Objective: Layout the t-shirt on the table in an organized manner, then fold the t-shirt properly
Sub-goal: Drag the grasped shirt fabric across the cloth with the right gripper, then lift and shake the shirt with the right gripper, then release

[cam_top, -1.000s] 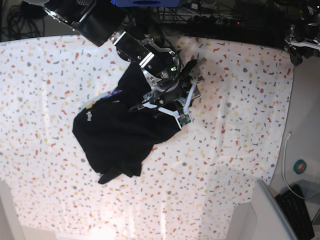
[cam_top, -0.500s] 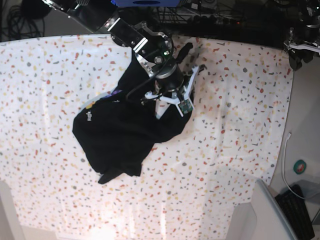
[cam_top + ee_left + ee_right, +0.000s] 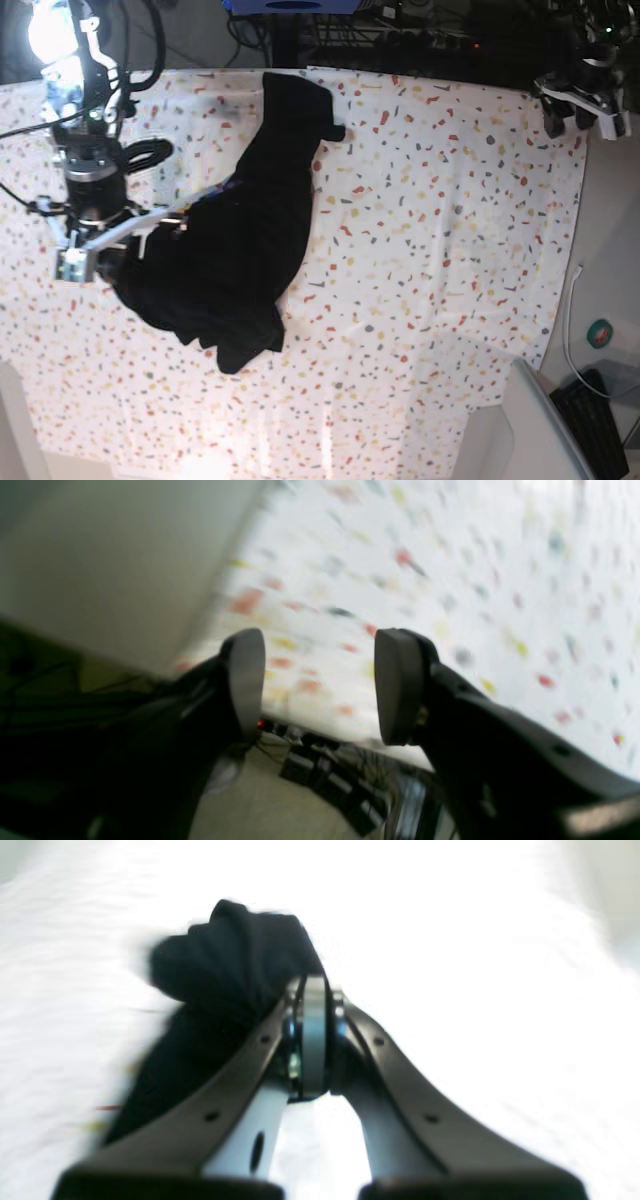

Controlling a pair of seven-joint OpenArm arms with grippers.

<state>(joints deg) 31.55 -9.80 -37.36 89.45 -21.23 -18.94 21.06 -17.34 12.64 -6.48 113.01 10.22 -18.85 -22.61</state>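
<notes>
Speckled white table [image 3: 450,200] fills most of what I'm seeing from the base cam, with a tangle of dark cables and gear [image 3: 420,35] along the far edge and a plain grey surface [image 3: 610,250] off to one side.

The t-shirt [image 3: 240,250] is a black, stretched-out heap on the table, one end up near the far edge and the bulk bunched just beside my right gripper [image 3: 112,258]. On the right wrist cam the jaws are pressed together with a wad of the black fabric bunched up just past the tips and trailing back along one finger. The picture is blown out and blurry, but as far as I can tell it's pinching the cloth.

My left gripper [image 3: 583,108] is parked well away from the shirt, at the far corner of the table. On its wrist cam the two fingers [image 3: 395,685] stand clearly apart with nothing between them, just blurry speckled cloth beyond the gap and the cable mess below the tips.
</notes>
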